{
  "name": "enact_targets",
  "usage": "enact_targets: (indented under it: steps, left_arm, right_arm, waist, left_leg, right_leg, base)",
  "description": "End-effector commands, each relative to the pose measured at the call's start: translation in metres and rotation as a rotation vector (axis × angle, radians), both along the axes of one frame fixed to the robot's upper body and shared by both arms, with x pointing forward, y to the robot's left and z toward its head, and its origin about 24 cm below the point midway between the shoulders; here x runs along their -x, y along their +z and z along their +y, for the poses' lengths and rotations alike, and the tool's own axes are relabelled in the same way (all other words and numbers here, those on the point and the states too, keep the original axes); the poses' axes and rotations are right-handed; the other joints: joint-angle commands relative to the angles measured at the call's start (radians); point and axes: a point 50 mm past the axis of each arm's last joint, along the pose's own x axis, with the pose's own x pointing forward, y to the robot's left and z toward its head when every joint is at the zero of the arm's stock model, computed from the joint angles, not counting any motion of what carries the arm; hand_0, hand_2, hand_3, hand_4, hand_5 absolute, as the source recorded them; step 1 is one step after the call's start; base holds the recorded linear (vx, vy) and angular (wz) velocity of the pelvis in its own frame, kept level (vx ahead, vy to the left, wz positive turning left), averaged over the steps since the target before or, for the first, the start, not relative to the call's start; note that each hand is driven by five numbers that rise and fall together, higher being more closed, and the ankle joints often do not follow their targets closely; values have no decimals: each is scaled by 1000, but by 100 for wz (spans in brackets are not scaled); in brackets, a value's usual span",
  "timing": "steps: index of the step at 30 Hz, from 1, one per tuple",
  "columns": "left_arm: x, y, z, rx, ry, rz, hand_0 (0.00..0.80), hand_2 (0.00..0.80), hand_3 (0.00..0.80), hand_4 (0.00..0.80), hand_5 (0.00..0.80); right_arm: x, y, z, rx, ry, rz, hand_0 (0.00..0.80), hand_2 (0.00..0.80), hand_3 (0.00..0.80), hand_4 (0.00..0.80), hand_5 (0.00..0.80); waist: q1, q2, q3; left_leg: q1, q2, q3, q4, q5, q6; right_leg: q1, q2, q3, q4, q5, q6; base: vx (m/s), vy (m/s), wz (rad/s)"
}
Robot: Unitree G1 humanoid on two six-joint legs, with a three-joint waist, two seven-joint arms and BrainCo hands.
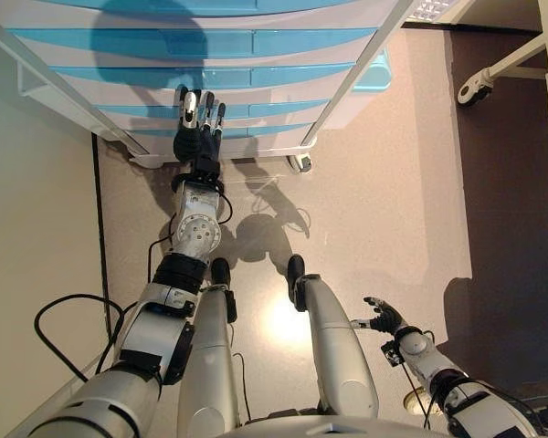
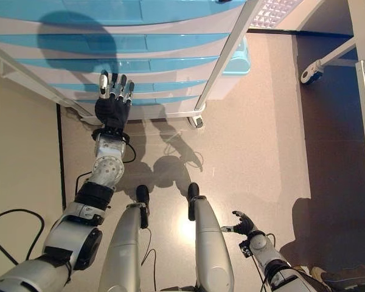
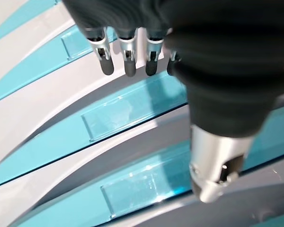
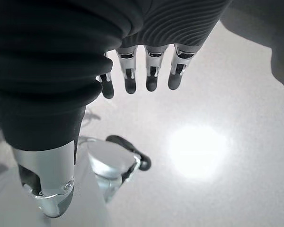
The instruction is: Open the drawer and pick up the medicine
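A white drawer unit (image 1: 256,41) with several teal drawer fronts stands ahead of me, and every drawer I can see is shut. My left hand (image 1: 197,137) reaches out to the lower drawers with straight fingers, open, its tips at a teal front. In the left wrist view the fingers (image 3: 128,56) hover just over a drawer front with a clear handle strip (image 3: 128,111) and hold nothing. My right hand (image 1: 384,317) hangs low on the right above the floor, its fingers (image 4: 151,71) relaxed and empty. No medicine shows in any view.
A caster wheel (image 1: 301,162) sits under the drawer unit's front right corner. To the right a white frame on a wheel (image 1: 475,88) stands over darker floor. A cream panel (image 1: 36,228) runs along the left. Pale floor (image 1: 384,201) lies between me and the unit.
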Motion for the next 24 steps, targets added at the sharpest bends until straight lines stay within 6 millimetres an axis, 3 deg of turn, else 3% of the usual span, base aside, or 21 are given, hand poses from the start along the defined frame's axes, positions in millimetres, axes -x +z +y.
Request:
enact_targets:
  steps: [1,2,17,20,24]
  left_arm:
    - [22,115,-38,-80,-136,-521,0,0,0,0,0]
    - [24,123,-39,-85,-142,-550,0,0,0,0,0]
    - [25,136,-39,-123,-148,-589,0,0,0,0,0]
    - [23,130,-36,-123,-132,-563,0,0,0,0,0]
    - [13,107,-30,-109,-94,-456,0,0,0,0,0]
  right_arm:
    - [29,-11,-22,76,23,94,0,0,0,0,0]
    - [28,-11,-22,77,29,97,0,0,0,0,0]
    - [29,-12,-23,77,40,110,0,0,0,0,0]
    - [28,-11,-23,80,40,107,0,0,0,0,0]
    - [23,-9,-21,78,33,84,0,0,0,0,0]
  waist:
    - [-4,39,-83]
    - [-8,38,-84]
    - [-8,46,-92]
    - [-7,48,-90]
    - [-5,45,-81]
  left_leg:
    - [26,-34,-12,23,-103,45]
    - [15,-37,-6,12,-69,49]
    - [27,-37,-8,7,-64,48]
    - [26,-37,-7,5,-63,47]
    - [27,-36,-7,3,-58,45]
  right_leg:
    - [-11,-1,1,-114,107,42]
    - [-18,-6,-2,-131,138,37]
    - [-4,-7,-2,-132,138,35]
    - [-5,-7,0,-133,141,35]
    - [-3,-7,2,-135,143,34]
  base:
    - [0,0,0]
    - [0,0,0]
    - [-6,0,0]
    - [0,0,0]
    - [0,0,0]
